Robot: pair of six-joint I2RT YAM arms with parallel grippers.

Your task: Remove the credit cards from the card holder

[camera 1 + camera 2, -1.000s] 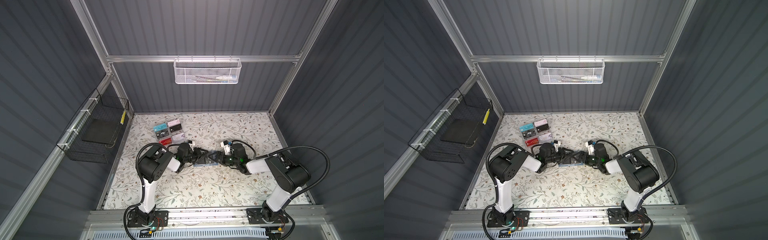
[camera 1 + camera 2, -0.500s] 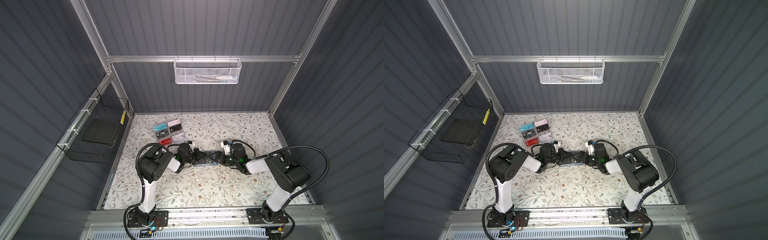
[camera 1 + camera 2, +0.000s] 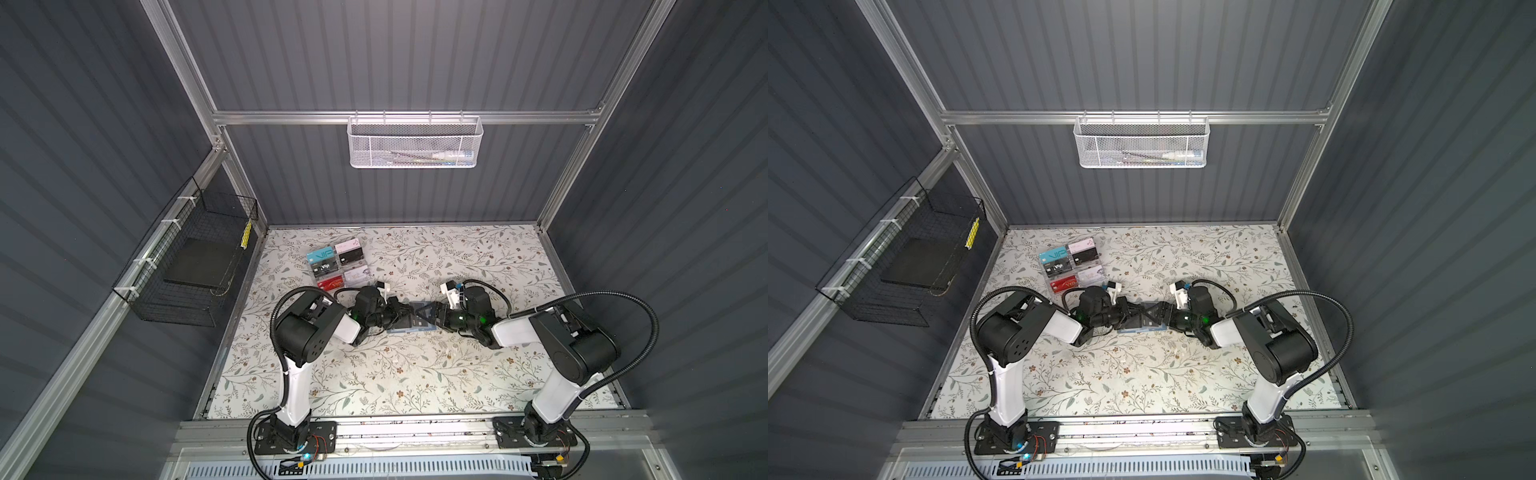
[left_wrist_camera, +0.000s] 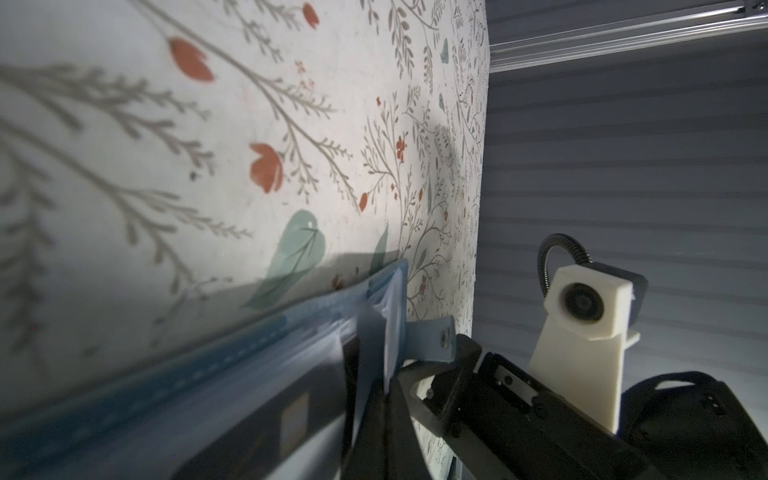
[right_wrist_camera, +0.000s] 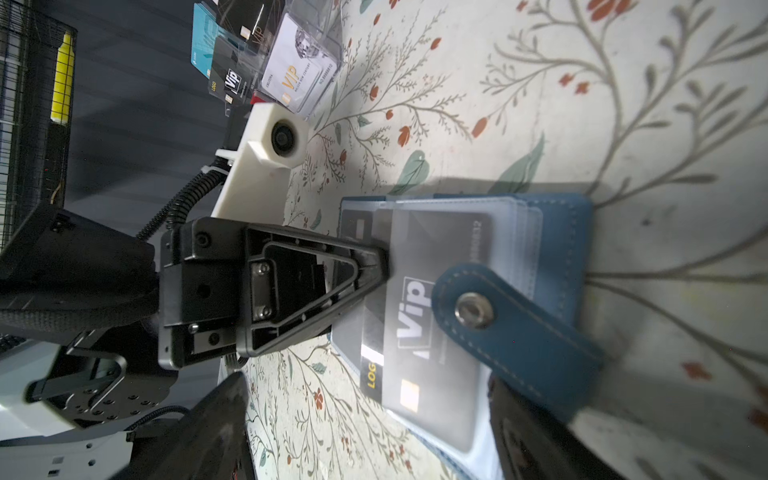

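Note:
The slate-blue card holder [image 3: 409, 327] [image 3: 1142, 326] lies open on the floral cloth between my two arms. Its snap tab [image 5: 519, 328] is flung across the clear sleeves. A black credit card [image 5: 419, 299] with white "VIP" lettering sits in the top sleeve, one end sticking out. My left gripper [image 5: 384, 266] [image 3: 400, 316] [image 4: 386, 384] is shut on that end. My right gripper [image 5: 365, 380] [image 3: 429, 319] is open, one finger [image 5: 536, 436] beneath the tab and the other finger [image 5: 216, 428] off to the side above bare cloth. Further cards in the sleeves are partly visible.
A clear acrylic rack of coloured cards [image 3: 338, 266] [image 3: 1071, 264] [image 5: 274, 58] stands just behind the left arm. A white mesh basket [image 3: 413, 143] hangs on the back wall. A black wire basket [image 3: 195, 257] is fixed to the left wall.
My left gripper's jaws have closed on the card's protruding end. The right gripper has spread slightly wider. Neither arm has shifted noticeably.

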